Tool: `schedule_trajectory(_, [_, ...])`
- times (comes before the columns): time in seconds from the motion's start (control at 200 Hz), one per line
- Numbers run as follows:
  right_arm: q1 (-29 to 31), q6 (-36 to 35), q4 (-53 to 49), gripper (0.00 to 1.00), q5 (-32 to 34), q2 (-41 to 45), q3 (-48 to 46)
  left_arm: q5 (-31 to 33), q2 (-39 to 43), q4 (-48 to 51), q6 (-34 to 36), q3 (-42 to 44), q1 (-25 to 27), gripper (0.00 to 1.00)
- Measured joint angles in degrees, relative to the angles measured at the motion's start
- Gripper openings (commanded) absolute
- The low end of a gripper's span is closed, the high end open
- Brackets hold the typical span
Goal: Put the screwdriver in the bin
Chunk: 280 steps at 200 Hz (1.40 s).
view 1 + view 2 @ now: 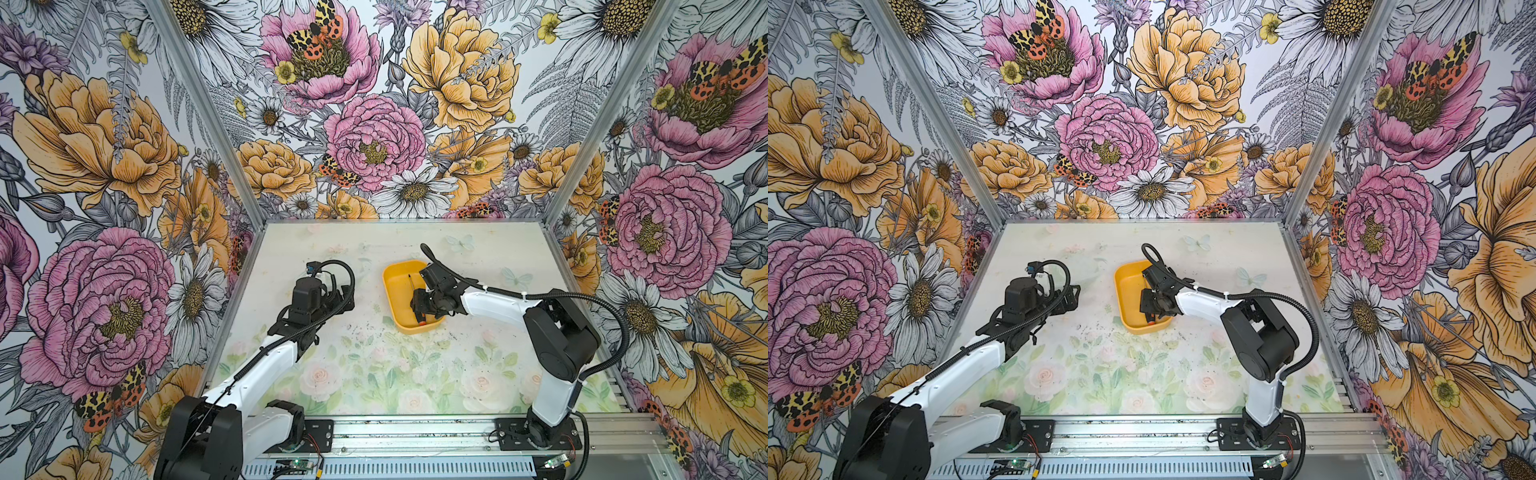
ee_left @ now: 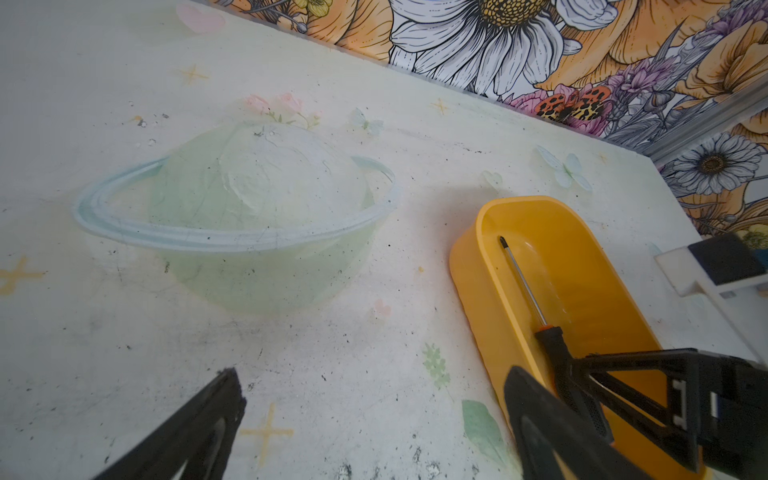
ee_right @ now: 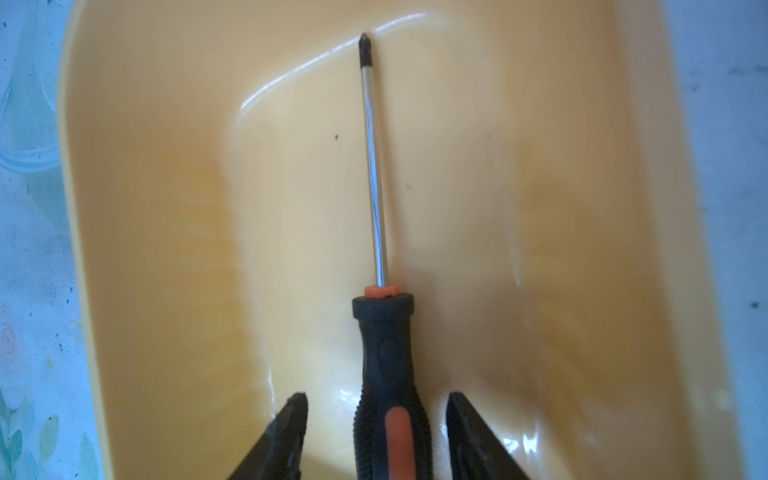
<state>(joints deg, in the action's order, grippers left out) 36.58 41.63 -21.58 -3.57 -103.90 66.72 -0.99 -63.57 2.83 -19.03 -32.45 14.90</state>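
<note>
The screwdriver [image 3: 386, 353], black-handled with orange accents, lies flat on the floor of the yellow-orange bin [image 3: 166, 208], its tip toward the far end. My right gripper [image 3: 377, 399] is open inside the bin. Its two fingers straddle the handle with a gap on each side. In both top views the right gripper [image 1: 417, 305] covers most of the handle, leaving the thin shaft [image 1: 411, 282] and the orange end [image 1: 1151, 321] showing. My left gripper [image 2: 374, 374] is open and empty over the table, just left of the bin [image 2: 582, 257].
A faded planet picture [image 2: 249, 208] is printed on the floral tabletop left of the bin [image 1: 399, 299]. Flowered walls close in the back and both sides. The arm bases stand on a metal rail [image 1: 415, 432] along the front edge.
</note>
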Motion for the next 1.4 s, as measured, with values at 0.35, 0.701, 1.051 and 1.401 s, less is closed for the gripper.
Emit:
schedule_trajectory(0.35, [0.0, -10.0, -5.2, 0.60, 1.5, 8.6, 4.2, 0.0, -1.3, 0.6, 1.8, -2.2, 0.3, 0.99])
schedule_trajectory(0.701, [-11.9, -32.9, -0.4, 0.62, 8.3, 32.2, -5.9, 5.7, -0.5, -0.5, 10.8, -5.4, -0.1, 0.99])
schedule_trajectory(1.051, [-32.3, -40.0, 18.4, 0.62, 7.8, 38.8, -26.5, 9.6, -0.6, -17.4, 17.6, 0.8, -6.3, 0.99])
schedule_trajectory(1.401, [-39.0, -37.7, 46.6, 0.64, 7.7, 29.6, -41.4, 8.9, -7.1, -31.5, 20.1, 5.8, -13.4, 0.99])
